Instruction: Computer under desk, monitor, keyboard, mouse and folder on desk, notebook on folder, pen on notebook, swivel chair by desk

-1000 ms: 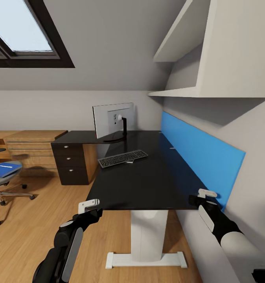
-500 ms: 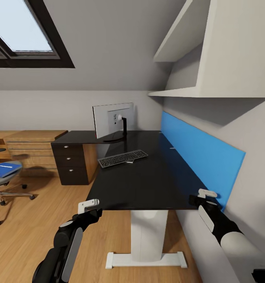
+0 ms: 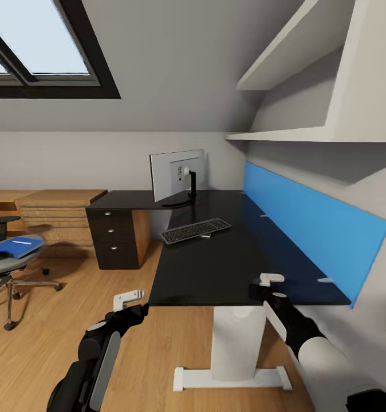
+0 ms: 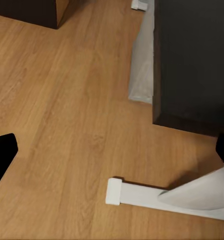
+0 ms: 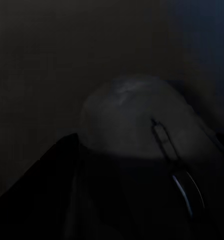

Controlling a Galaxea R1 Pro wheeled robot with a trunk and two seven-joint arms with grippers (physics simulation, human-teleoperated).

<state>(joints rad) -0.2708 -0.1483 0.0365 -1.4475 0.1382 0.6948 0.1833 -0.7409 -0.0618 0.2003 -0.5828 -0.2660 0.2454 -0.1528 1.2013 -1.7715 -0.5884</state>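
Monitor [image 3: 177, 176] at desk [image 3: 227, 263] rear, keyboard [image 3: 195, 230] before it; swivel chair [image 3: 10, 266] frame-left, folder [image 3: 16, 246] on seat.

Both arms [image 3: 95, 355] are black with pale grey panels, ending in small white wrist pieces.

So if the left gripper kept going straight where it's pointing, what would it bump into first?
Probably the wooden floor. The left gripper hangs beside the desk, and its wrist view looks down at bare floorboards, with the desk edge and its white foot off to one side. Depth is hard to judge.
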